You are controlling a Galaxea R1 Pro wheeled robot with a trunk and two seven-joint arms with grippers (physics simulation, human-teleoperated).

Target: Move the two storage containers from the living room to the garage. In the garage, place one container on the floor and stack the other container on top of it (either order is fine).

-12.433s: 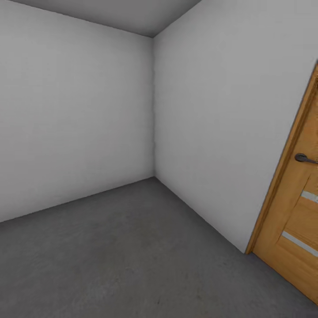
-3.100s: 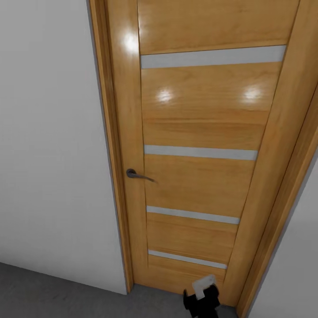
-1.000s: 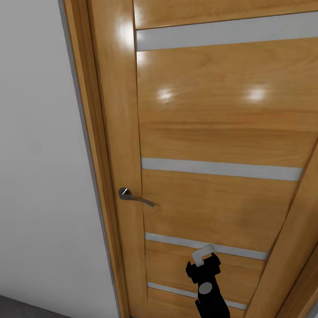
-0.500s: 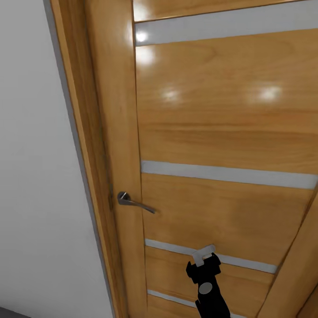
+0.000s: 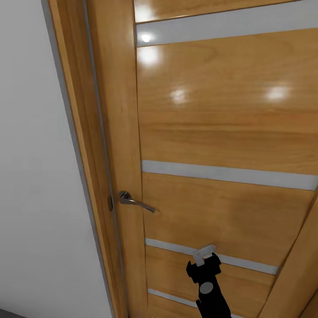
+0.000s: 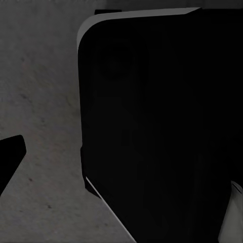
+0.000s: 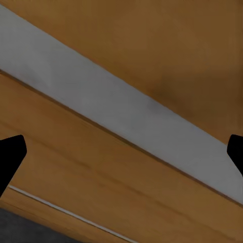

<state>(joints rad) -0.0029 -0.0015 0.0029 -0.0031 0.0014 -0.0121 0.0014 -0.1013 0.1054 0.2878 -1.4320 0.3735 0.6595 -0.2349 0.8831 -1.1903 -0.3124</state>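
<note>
Grey-white wall (image 5: 31, 176) stood left of the wooden door (image 5: 221, 132); its lever handle (image 5: 132, 201) sat at the door's left edge. Right gripper (image 5: 203, 255) was raised before the door's lower panel, fingers spread wide, empty. Left gripper's state could not be told. No container was seen; judged: both transfers and stacking remained.
</note>
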